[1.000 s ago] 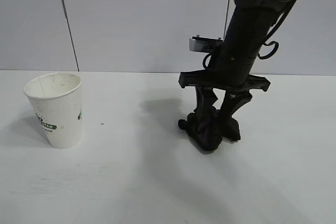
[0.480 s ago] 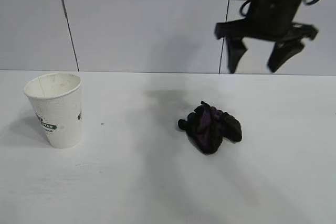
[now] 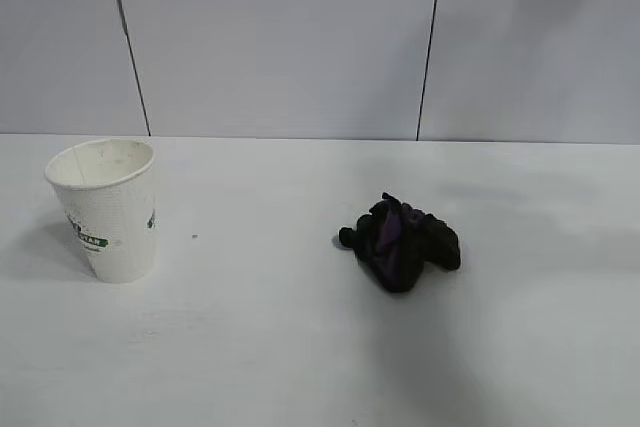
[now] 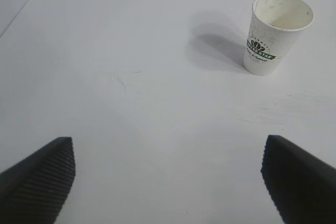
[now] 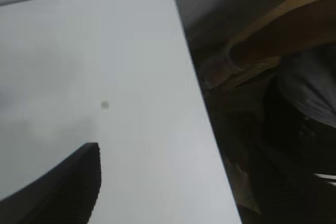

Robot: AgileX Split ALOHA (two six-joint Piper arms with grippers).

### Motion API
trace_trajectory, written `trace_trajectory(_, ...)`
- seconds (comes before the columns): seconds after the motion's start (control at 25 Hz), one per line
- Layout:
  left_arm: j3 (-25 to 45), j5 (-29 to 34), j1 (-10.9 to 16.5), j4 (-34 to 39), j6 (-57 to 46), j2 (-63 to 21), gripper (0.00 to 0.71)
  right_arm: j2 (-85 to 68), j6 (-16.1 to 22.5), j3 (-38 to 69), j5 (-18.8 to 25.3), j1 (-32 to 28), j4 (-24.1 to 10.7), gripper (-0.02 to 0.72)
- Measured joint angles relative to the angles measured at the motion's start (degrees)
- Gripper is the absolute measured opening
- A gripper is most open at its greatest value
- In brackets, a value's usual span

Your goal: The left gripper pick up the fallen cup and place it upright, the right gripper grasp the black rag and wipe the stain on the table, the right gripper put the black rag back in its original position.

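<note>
From the exterior view I see the cup (image 3: 104, 209) standing upright at the left of the frame on the table (image 3: 250, 347). The black rag (image 3: 401, 241) lies bunched right of centre, well apart from the cup, with no gripper touching it. No stain is visible to me on the tabletop.

In the left wrist view, the left gripper (image 4: 168, 182) has its fingers (image 4: 39, 174) spread wide and empty, with the cup at the upper right.

In the right wrist view, both fingers of the right gripper show, at lower left and lower right, above the table's corner; it is open.
</note>
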Motion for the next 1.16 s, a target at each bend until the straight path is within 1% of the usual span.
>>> trace_trajectory(0.12,0.00,0.00,0.00,0.00,0.00,0.00,0.694,-11.01,-2.13,0.00,0.05,-1.04,3.59,0.537)
trace_trajectory(0.24,0.00,0.00,0.00,0.00,0.00,0.00,0.694,-23.03,-4.30,0.00,1.25,-0.15,9.23,0.537)
trace_trajectory(0.36,0.00,0.00,0.00,0.00,0.00,0.00,0.694,-33.52,-6.73,0.33,2.91,0.95,15.84,0.537)
trace_trajectory(0.48,0.00,0.00,0.00,0.00,0.00,0.00,0.694,-43.11,-7.69,4.01,4.31,1.92,20.73,0.537)
trace_trajectory(0.6,0.00,0.00,0.00,0.00,0.00,0.00,0.694,-53.38,-8.30,11.75,6.23,2.39,23.62,0.537)
trace_trajectory(0.72,0.00,0.00,0.00,0.00,0.00,0.00,0.694,-62.56,-8.43,22.02,6.11,4.26,23.93,0.537)
trace_trajectory(0.84,0.00,0.00,0.00,0.00,0.00,0.00,0.694,-69.86,-8.43,32.89,5.93,6.26,21.91,0.537)
trace_trajectory(1.0,0.00,0.00,0.00,0.00,0.00,0.00,0.694,-73.86,-8.24,44.63,5.05,8.78,19.45,0.537)
trace_trajectory(1.16,0.00,0.00,0.00,0.00,0.00,0.00,0.694,-74.13,-8.04,51.94,4.34,11.57,19.09,0.537)
